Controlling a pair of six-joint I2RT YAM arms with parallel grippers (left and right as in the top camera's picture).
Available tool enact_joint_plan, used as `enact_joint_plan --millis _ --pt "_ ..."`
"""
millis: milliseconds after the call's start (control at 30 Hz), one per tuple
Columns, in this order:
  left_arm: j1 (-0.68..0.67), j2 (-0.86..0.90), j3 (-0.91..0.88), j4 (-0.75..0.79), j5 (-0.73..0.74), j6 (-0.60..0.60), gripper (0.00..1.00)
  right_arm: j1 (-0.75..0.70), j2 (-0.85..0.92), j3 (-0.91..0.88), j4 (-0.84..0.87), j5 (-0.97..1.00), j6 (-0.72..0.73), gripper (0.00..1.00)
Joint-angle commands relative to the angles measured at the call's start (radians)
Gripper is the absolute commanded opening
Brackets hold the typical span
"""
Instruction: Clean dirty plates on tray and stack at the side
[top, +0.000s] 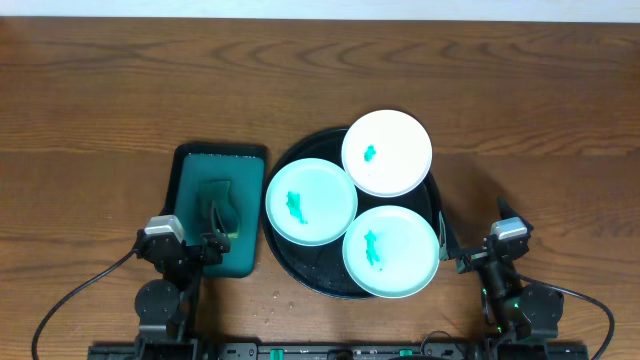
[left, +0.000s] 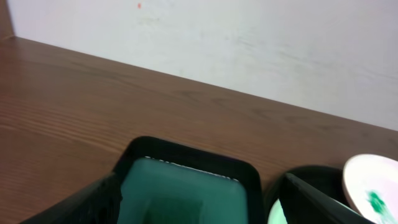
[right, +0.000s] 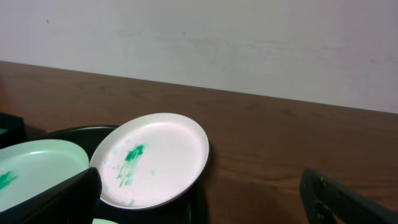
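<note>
A brown wooden table (top: 120, 90) stood before a pale wall. Both arms sat at its near edge. The left gripper (top: 210, 245) had its jaws wide apart and held nothing. The right gripper (top: 455, 258) was the same, open and empty.

The sponge (top: 220, 205) lay just ahead of the left jaws, in a teal tray (top: 250, 160). The black tray (top: 300, 275) lay between the two grippers. Its rim was just beside the right jaws.

No cleaning appeared to have begun. The first step was probably taking the sponge. To do that well, the left jaws should drop straight over the sponge, close across its narrow side and lift clear of the teal rim. The right jaws could steady a plate by its edge while it was wiped.

Counted:
- Three plates, all on the black tray: one white plate (top: 387, 152) farthest from both jaws, one mint plate (top: 311, 202) toward the left jaws, and a second mint plate (top: 391, 250) nearest the right jaws.
- Three green smears, one per plate.
- Two trays.
- One sponge.
</note>
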Motion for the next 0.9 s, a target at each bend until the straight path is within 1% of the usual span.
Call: enact_joint_plan --millis 0,100,200,267,400,467,567,633,667,767,867 --pt "0.004 0.005 -0.001 -0.058 0.073 -0.016 0.82 0.014 -0.003 -0.002 -0.005 0.003 0.011 0.99" --pt "0.004 0.062 0.041 -0.111 0.094 -0.047 0.82 0.014 -0.003 -0.002 -0.005 0.003 0.011 0.99" --pt "0.004 0.185 0.117 -0.179 0.094 -0.05 0.82 0.014 -0.003 -0.002 -0.005 0.003 0.011 0.99" --pt "0.004 0.3 0.192 -0.211 0.094 -0.05 0.82 0.014 -0.003 -0.002 -0.005 0.003 0.011 0.99" --pt "0.004 0.591 0.425 -0.321 0.103 -0.049 0.82 0.014 -0.003 -0.002 -0.005 0.003 0.011 0.99" --pt "0.004 0.733 0.569 -0.422 0.107 -0.049 0.82 0.014 -0.003 -0.002 -0.005 0.003 0.011 0.99" --pt "0.004 0.938 0.818 -0.638 0.114 -0.045 0.82 0.014 -0.003 -0.002 -0.005 0.003 0.011 0.99" --pt "0.004 1.067 0.988 -0.807 0.114 -0.045 0.82 0.014 -0.003 -0.002 -0.005 0.003 0.011 0.99" --pt "0.004 1.162 1.127 -0.958 0.114 -0.045 0.82 0.014 -0.003 -0.002 -0.005 0.003 0.011 0.99" --pt "0.004 1.273 1.297 -1.146 0.122 -0.046 0.82 0.014 -0.003 -0.002 -0.005 0.003 0.011 0.99" --pt "0.004 1.324 1.379 -1.25 0.132 -0.047 0.82 0.014 -0.003 -0.002 -0.005 0.003 0.011 0.99"
